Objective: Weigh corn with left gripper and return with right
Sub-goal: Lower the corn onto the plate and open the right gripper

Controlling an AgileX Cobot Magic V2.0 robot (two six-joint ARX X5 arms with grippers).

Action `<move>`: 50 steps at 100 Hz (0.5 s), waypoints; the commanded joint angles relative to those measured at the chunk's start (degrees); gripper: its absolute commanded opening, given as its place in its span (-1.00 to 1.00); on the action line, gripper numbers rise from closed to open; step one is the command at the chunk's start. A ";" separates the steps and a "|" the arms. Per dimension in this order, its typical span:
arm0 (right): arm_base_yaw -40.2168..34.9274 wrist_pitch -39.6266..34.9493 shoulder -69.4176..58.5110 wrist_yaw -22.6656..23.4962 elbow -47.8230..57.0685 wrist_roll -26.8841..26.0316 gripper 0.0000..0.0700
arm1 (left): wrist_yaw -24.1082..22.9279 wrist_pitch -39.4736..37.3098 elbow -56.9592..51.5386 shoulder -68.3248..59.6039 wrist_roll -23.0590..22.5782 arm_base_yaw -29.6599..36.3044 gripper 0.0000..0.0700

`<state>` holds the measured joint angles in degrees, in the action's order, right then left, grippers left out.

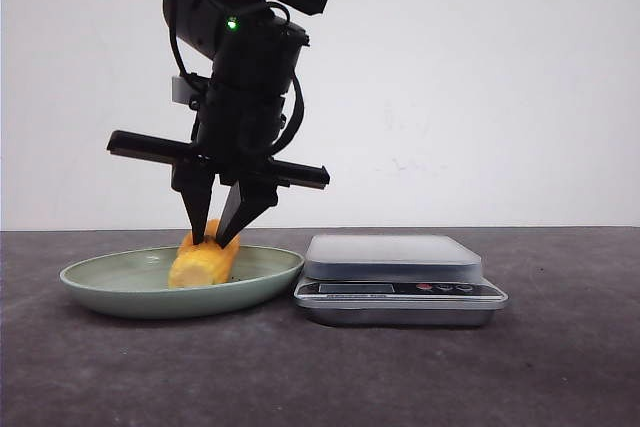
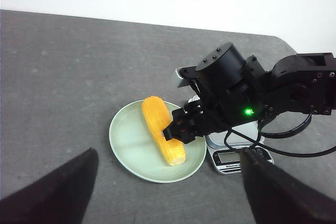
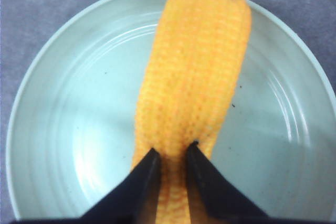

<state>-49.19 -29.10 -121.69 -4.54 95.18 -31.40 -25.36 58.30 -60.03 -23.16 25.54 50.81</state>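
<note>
1 corn (image 1: 203, 263) piece lies on its side in a shallow pale green plate (image 1: 120, 292), on a dark grey speckled bench (image 1: 320, 377). The cob is yellow-orange with ribbed kernel rows running lengthwise; the wrist view shows it spanning most of the plate's middle, its far end close to the rim.

The right tool (image 1: 216, 239) comes down from above, its 2 black tapered fingers closed on the upper part of the cob. In the right wrist view the fingertips (image 3: 149, 162) press into the kernels with a narrow strip of cob between them. A long thin black crossbar (image 1: 140, 147) sits above the fingers, and 2 green lights show on the arm.

Just right of the plate, nearly touching its rim, stands a silver kitchen scale (image 1: 400, 282) with a smooth rectangular platform, rounded corners and a dark front panel carrying a display and small buttons. Nothing sits on the platform.

The left tool (image 2: 168, 192) is well apart from the plate, looking down on it from above; only its 2 dark blurred fingers (image 2: 58, 195) show at the frame's edge, spread wide with nothing between them.

Behind the bench is a plain white wall (image 1: 500, 77).
</note>
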 commanded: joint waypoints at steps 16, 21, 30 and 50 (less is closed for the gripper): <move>-1.38 0.52 -2.29 -0.02 1.16 -1.03 -0.70 | -0.22 -0.52 -0.61 0.04 0.04 0.59 0.49; -1.42 0.72 -2.29 -0.02 1.16 -1.05 -0.28 | -0.22 -0.57 -0.61 0.04 0.04 0.59 0.49; -1.46 0.76 -2.29 0.00 1.16 -1.16 0.20 | -0.22 -0.59 -0.61 0.04 0.02 0.59 0.49; -1.68 0.85 -2.14 -0.02 1.33 -1.18 0.20 | -0.22 -0.44 -0.61 0.04 -0.28 0.59 0.49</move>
<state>-49.95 -28.51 -122.30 -4.54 95.20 -31.92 -25.36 58.28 -60.03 -23.11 25.52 50.81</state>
